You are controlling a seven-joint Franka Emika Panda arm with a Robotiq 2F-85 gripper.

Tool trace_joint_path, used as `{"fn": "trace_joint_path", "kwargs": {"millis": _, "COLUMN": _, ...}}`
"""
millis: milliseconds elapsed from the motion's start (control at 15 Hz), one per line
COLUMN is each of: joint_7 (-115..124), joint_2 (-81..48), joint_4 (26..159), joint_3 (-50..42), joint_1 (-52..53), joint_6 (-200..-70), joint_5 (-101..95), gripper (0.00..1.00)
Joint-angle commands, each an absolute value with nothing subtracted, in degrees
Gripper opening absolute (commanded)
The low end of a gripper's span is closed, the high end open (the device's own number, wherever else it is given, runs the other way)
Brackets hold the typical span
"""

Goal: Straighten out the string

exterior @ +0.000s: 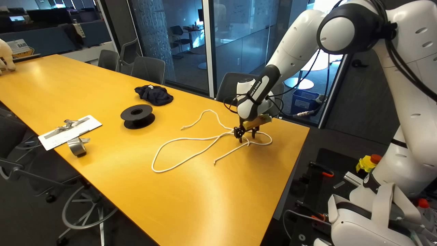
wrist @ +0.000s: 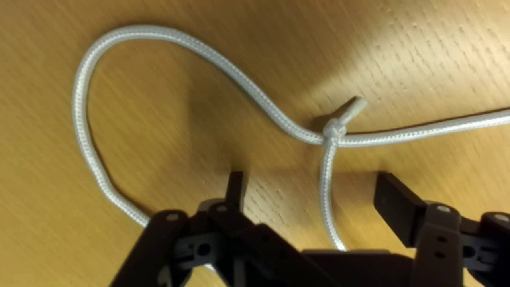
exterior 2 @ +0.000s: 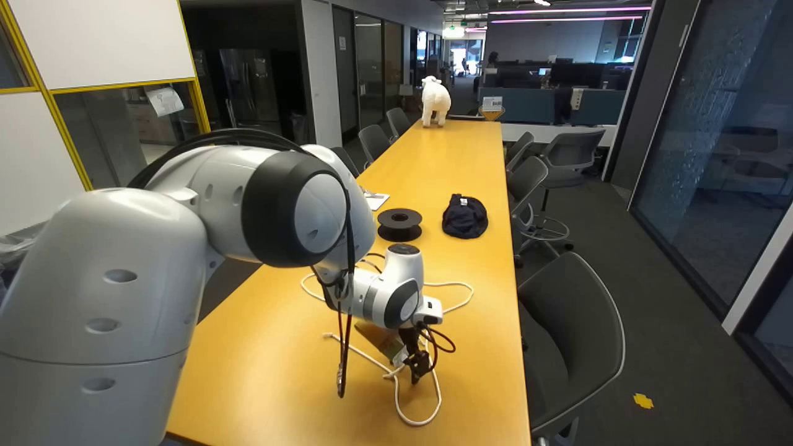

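Observation:
The string (exterior: pixel 198 138) is a thin white cord on the yellow table (exterior: pixel 211 198). In an exterior view it makes a long loop on the left, a smaller curve under the gripper and two loose ends. The string also shows, partly behind the arm, in an exterior view (exterior 2: pixel 416 424). In the wrist view, a knotted bit with a short tail (wrist: pixel 334 128) lies against another stretch of the string (wrist: pixel 243 81); I cannot tell whether it is tied around it. My gripper (wrist: pixel 309 175) is open and low over the table. One stretch runs between its fingers, apart from both.
A black spool (exterior: pixel 137 116) and a dark cap (exterior: pixel 155 95) lie farther along the table. A clipboard (exterior: pixel 85 124) and a tape roll (exterior: pixel 76 147) lie near its edge. A chair (exterior 2: pixel 570 347) stands close to the table's side.

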State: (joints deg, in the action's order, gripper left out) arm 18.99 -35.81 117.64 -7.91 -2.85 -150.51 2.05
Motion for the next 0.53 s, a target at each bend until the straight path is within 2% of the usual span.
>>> {"fn": "trace_joint_path", "kwargs": {"millis": 0, "joint_7": 15.8, "joint_2": -33.7, "joint_4": 119.3, "joint_3": -6.6, "joint_1": -3.8, "joint_6": -151.6, "joint_5": 4.4, "gripper": 0.53}}
{"fn": "trace_joint_path", "kwargs": {"millis": 467, "joint_7": 14.8, "joint_2": -32.8, "joint_4": 119.2, "joint_3": -6.6, "joint_1": -3.5, "joint_6": -149.8, "joint_5": 4.4, "gripper": 0.02}}
